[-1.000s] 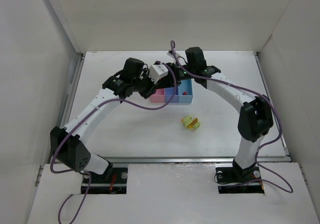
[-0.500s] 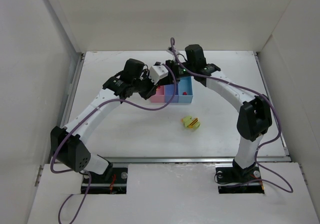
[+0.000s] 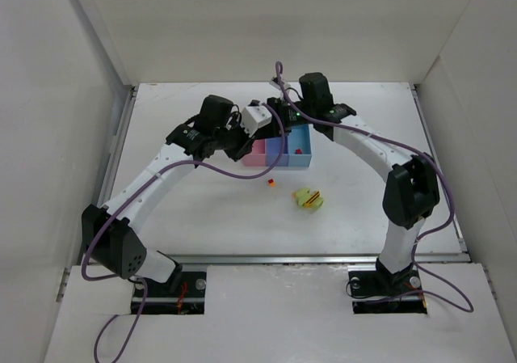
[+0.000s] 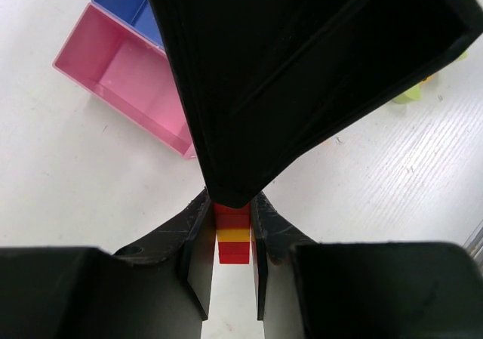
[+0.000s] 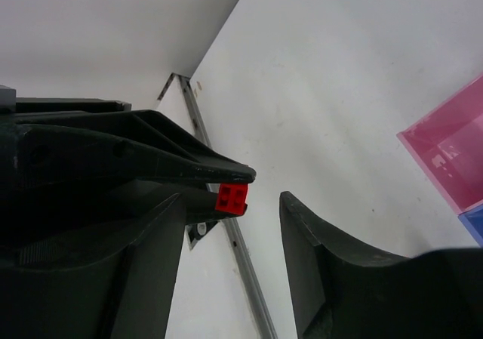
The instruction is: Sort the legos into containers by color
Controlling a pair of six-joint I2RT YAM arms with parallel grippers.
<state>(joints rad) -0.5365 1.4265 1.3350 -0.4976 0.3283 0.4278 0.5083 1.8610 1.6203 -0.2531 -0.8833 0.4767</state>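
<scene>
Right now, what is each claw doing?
Left claw: closed on a red and yellow lego stack.
Right claw: open, gripping nothing.

A small orange lego (image 3: 271,183) has appeared on the table (image 3: 202,217) near the containers (image 3: 299,164).

Text in the top view: none can be read on any surface.
Text in the left wrist view: none can be read.
Text in the right wrist view: none can be read.

Left arm (image 3: 153,177) and right arm (image 3: 367,149) arched inward; left fingers (image 4: 198,267) tight on lego stack (image 4: 234,237), right fingers (image 5: 332,263) seemingly apart.
</scene>
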